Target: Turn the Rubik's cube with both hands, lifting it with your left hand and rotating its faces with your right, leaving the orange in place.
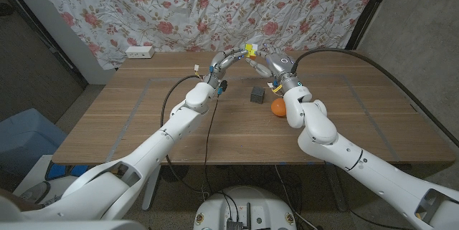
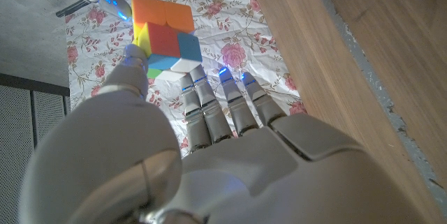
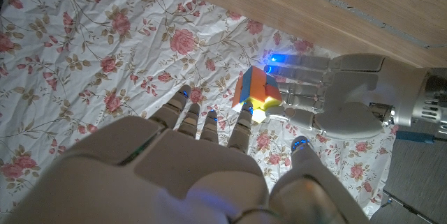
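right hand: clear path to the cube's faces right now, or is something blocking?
Probably yes. The left hand holds the Rubik's cube up off the table, and the right hand sits close in front of it with fingers apart and nothing visible between them. The orange lies low on the table, out of the way.

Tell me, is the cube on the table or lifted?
Lifted. The left hand holds the cube in the air against the floral curtain, with the right hand reaching toward it; the orange sits on the table.
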{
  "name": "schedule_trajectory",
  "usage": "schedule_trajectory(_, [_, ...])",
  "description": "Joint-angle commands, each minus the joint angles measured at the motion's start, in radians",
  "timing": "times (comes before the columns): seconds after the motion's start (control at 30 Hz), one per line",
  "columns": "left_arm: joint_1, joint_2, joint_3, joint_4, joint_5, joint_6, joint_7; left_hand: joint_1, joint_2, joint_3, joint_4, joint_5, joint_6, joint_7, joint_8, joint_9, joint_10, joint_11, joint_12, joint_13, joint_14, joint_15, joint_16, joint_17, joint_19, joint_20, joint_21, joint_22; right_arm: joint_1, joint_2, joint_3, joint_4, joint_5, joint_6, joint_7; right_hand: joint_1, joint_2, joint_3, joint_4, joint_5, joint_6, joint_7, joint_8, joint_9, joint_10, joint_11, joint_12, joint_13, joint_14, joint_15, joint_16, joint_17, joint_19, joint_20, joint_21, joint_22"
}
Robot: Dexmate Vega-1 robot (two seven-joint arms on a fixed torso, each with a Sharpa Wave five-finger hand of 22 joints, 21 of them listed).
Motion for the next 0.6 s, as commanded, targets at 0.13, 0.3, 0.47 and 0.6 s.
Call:
schedule_trajectory(0.13, [0.011, -0.003, -0.006, -0.017, -0.017, 0.01, 0.01, 0.0, 0.013, 0.002, 0.002, 0.004, 0.005, 0.004, 0.002, 0.006, 0.026, -0.015, 0.004, 0.005, 0.005, -0.114, -0.004, 0.003, 0.0, 0.003, 0.002, 0.004, -0.004, 0.005, -0.002, -0.001, -0.005, 0.009, 0.01, 0.012, 0.045, 0.009, 0.001, 0.007, 0.021, -0.001, 0.008, 0.002, 0.002, -0.012, 0.004, 0.0, -0.003, -0.007, 0.001, 0.001, 0.004, -0.002, 0.006, 0.002])
schedule_trajectory(0.3, [0.014, -0.005, -0.008, -0.022, -0.025, 0.016, 0.01, -0.001, 0.014, 0.003, 0.002, 0.004, 0.006, 0.004, 0.002, 0.006, 0.027, -0.016, 0.004, 0.006, 0.005, -0.115, -0.004, 0.003, 0.0, 0.003, 0.003, 0.004, -0.001, 0.006, -0.005, 0.002, -0.01, 0.008, 0.018, 0.013, 0.046, 0.009, 0.001, 0.007, 0.029, -0.002, 0.009, 0.002, 0.004, -0.018, 0.004, 0.0, -0.003, -0.008, 0.002, 0.001, 0.004, -0.003, 0.006, 0.002])
schedule_trajectory(0.47, [0.016, -0.007, -0.009, -0.026, -0.032, 0.02, 0.011, -0.004, 0.013, 0.003, 0.003, 0.004, 0.006, 0.003, 0.001, 0.007, 0.026, -0.014, 0.003, 0.006, 0.005, -0.115, -0.005, 0.003, 0.0, 0.003, 0.003, 0.004, 0.0, 0.003, -0.006, 0.002, -0.01, 0.016, 0.026, 0.012, 0.046, 0.009, 0.002, 0.007, 0.036, -0.003, 0.009, 0.002, 0.004, -0.018, 0.004, 0.0, -0.004, -0.008, 0.002, 0.001, 0.005, -0.003, 0.006, 0.002])
schedule_trajectory(0.6, [0.016, -0.009, -0.009, -0.025, -0.033, 0.018, 0.013, -0.006, 0.013, 0.003, 0.004, 0.004, 0.007, 0.003, 0.001, 0.007, 0.025, -0.015, 0.002, 0.006, 0.005, -0.114, -0.005, 0.003, 0.001, 0.003, 0.003, 0.004, -0.001, 0.001, -0.006, 0.0, -0.013, 0.02, 0.027, 0.013, 0.047, 0.009, 0.002, 0.007, 0.042, -0.002, 0.01, 0.002, 0.003, -0.019, 0.004, 0.0, -0.004, -0.007, 0.001, 0.0, 0.005, -0.003, 0.006, 0.002])
